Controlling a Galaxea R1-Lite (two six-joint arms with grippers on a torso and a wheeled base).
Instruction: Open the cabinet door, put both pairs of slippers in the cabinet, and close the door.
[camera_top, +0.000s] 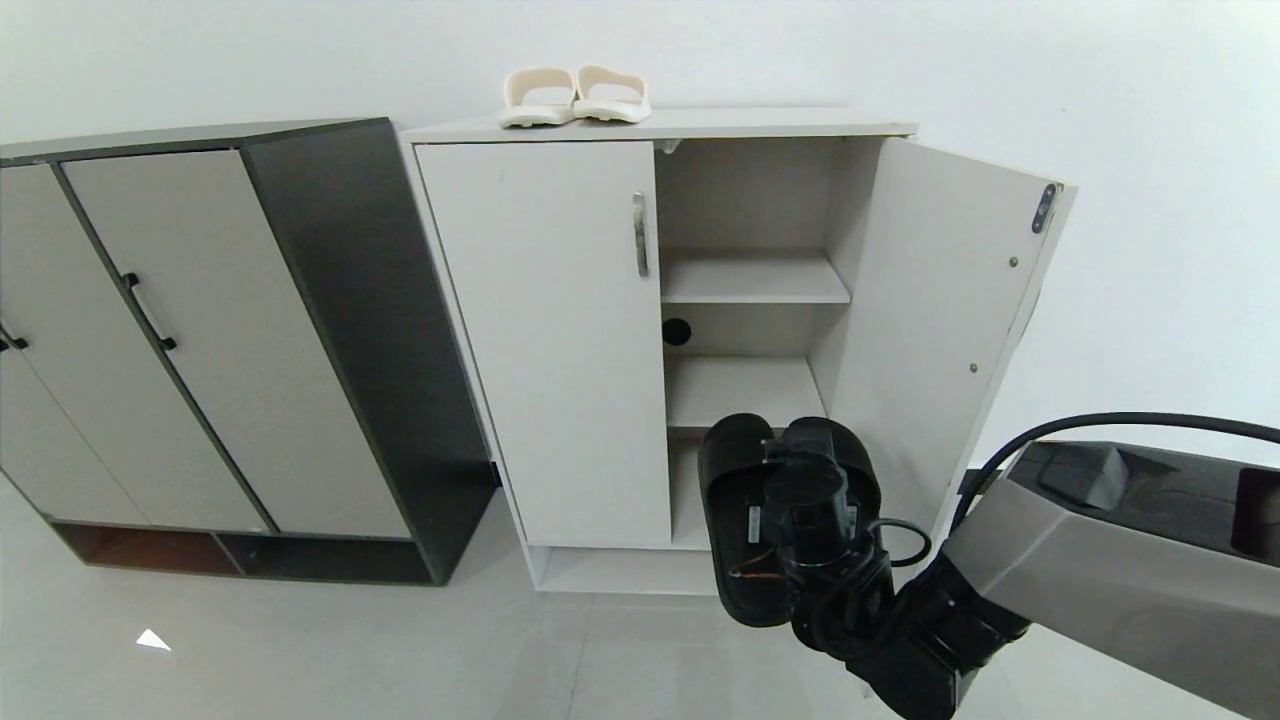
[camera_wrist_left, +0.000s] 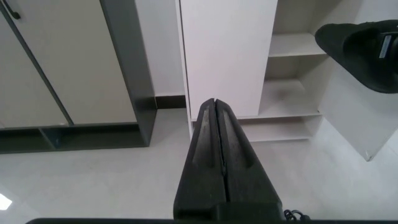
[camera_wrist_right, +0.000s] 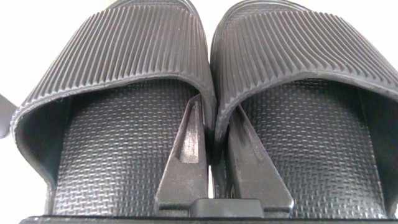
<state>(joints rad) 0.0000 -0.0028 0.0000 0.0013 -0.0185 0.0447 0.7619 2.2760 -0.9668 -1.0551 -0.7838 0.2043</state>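
Right hand (camera_wrist_right: 214, 118) clamps the black slippers (camera_top: 727, 530) by their adjoining inner edges, low before the open bay of the cabinet (camera_top: 545, 340). Advised: carry the pair level onto the lower shelf (camera_top: 745, 390), clear of the open door (camera_top: 930, 320). Left hand (camera_wrist_left: 214, 107) closed, empty. Cream slippers (camera_top: 573, 97) sit atop the cabinet.

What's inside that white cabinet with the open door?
Two white shelves and a dark round hole in the back. The closed left door and the held black slippers cover the rest.
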